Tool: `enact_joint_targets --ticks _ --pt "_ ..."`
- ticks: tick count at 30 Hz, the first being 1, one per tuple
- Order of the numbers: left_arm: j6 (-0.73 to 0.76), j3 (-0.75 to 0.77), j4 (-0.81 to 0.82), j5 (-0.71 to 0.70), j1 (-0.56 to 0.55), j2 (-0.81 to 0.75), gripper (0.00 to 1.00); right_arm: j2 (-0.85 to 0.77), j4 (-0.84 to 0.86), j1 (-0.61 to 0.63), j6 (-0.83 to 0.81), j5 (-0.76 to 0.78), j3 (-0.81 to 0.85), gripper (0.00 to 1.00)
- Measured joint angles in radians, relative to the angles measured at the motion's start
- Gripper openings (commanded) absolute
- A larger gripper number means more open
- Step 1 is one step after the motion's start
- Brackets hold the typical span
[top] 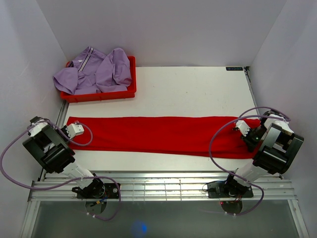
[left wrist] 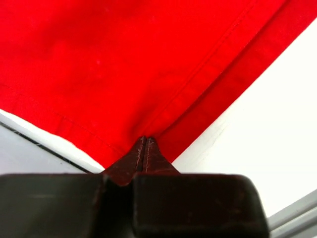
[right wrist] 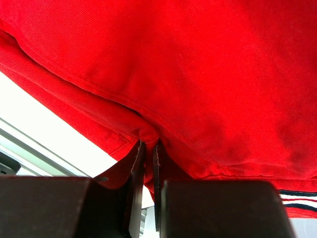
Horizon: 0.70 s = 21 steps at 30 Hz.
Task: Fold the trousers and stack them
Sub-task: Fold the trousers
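The red trousers (top: 163,134) lie flat in one long band across the white table (top: 198,89), left to right. My left gripper (top: 74,130) is at their left end. In the left wrist view its jaws (left wrist: 144,141) are pressed together on the corner of the red cloth (left wrist: 124,59), low over the table. My right gripper (top: 244,130) is at the right end. In the right wrist view it (right wrist: 148,144) pinches a bunched fold of the red cloth (right wrist: 198,74) between its fingers. A striped waistband trim (right wrist: 297,201) shows at the lower right.
A red bin (top: 99,95) holding a lilac garment (top: 94,69) stands at the back left, just behind the trousers' left end. White walls close in the sides and back. A metal rail (top: 163,186) runs along the table's near edge.
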Motion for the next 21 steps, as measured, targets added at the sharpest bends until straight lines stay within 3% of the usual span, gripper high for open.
enact_joint_targets --ticks 13,21 --pt "-0.001 0.177 -0.193 0.064 -0.002 -0.021 0.00 0.000 0.000 0.006 0.005 0.008 0.000 0.08" --pt "0.016 0.169 -0.235 0.037 -0.001 -0.039 0.00 0.000 0.000 0.006 0.007 0.012 0.002 0.08"
